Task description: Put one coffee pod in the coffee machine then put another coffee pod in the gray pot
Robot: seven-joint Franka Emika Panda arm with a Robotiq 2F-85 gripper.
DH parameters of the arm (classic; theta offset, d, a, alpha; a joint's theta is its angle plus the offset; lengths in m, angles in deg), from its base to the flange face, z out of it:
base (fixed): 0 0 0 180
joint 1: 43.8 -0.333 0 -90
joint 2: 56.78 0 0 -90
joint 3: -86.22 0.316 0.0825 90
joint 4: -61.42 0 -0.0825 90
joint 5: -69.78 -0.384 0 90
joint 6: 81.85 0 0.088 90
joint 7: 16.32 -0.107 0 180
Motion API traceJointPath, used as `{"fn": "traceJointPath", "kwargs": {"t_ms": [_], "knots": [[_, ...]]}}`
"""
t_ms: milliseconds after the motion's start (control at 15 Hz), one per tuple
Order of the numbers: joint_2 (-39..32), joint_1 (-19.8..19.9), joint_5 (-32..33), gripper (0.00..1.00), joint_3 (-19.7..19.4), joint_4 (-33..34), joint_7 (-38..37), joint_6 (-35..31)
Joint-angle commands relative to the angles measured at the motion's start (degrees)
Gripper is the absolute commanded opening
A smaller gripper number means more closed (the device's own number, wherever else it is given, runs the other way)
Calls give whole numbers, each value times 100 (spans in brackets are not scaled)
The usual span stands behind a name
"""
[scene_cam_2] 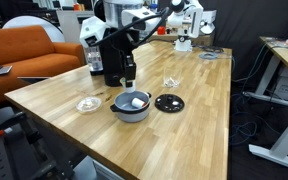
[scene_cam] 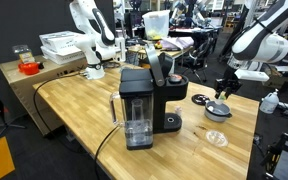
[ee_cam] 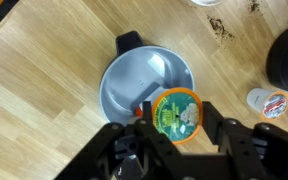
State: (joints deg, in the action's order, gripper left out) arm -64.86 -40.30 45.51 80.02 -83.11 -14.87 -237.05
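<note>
The gripper point(ee_cam: 176, 122) was clamped on a coffee pod point(ee_cam: 177, 110), held over the gray pot point(ee_cam: 129, 85). Another pod point(ee_cam: 267, 102) lay on the wooden table point(ee_cam: 44, 95) nearby.

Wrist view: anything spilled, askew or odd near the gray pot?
Yes, a spill. Dark coffee grounds mark the light wooden tabletop beyond the gray metal pot; the gripper holds a green-lidded coffee pod over its rim.

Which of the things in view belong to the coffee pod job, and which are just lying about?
Job in hand: coffee pod, clamped in the gripper; gray pot; coffee machine.

Lying about: black disc; glass dish; white bottle; orange sofa.
</note>
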Motion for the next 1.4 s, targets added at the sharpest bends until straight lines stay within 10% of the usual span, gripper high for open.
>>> {"fn": "traceJointPath", "kwargs": {"t_ms": [0,1200,1333], "knots": [[-215,261,-62,26,140,217,165,215],[-574,492,-766,27,459,205,235,335],[-605,496,-737,56,465,201,190,311]]}}
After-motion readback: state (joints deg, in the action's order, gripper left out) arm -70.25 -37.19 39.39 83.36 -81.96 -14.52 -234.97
